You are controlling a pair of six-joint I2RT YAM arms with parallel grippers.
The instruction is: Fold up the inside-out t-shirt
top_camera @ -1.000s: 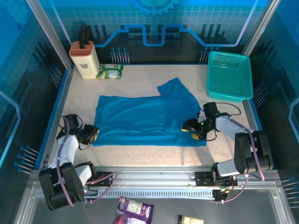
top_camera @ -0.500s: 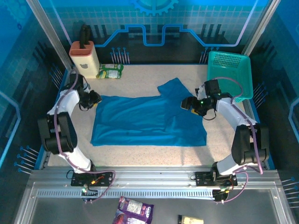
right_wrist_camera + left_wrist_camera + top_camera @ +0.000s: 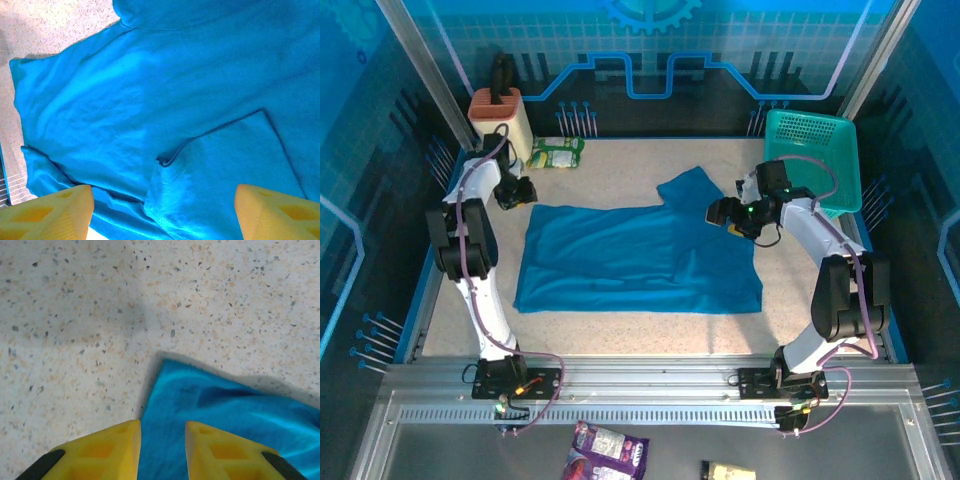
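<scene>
Blue-lit panels with a grid pattern and a gear outline wall in a speckled beige stone-look surface (image 3: 620, 170), framed by slanting metal posts and closed at the near edge by an aluminium rail (image 3: 650, 385). The plain blue-teal cloth t-shirt (image 3: 640, 250) lies spread flat on the middle of the surface, between the two sets of jaws, one short sleeve pointing to the far side.

The left arm (image 3: 470, 240) reaches to the far left. Its jaws stand a narrow gap apart with nothing between them, the yellow fingertips (image 3: 100, 450) low over the surface (image 3: 100, 315), and the shirt's far-left corner (image 3: 225, 410) lies just ahead of them. The right arm (image 3: 830, 260) hangs its jaws wide apart and clear above the shirt's right side; the wrist camera looks down on cloth (image 3: 150, 100) and a sleeve seam between its yellow fingers (image 3: 45, 212).

Just behind the left jaws stands a peach-coloured upright plastic holder (image 3: 500, 125) with a dark object (image 3: 501, 72) sticking up out of it. Beside it lies a green-and-white packet (image 3: 556, 153). Just to the right of the right jaws, in the far right corner, sits a rigid teal plastic mesh basket (image 3: 807, 115), its mesh floor in plain sight. Nearer than the rail, well apart from both jaws, lie a purple printed pouch (image 3: 608, 450) and a small yellowish item (image 3: 725, 470).
</scene>
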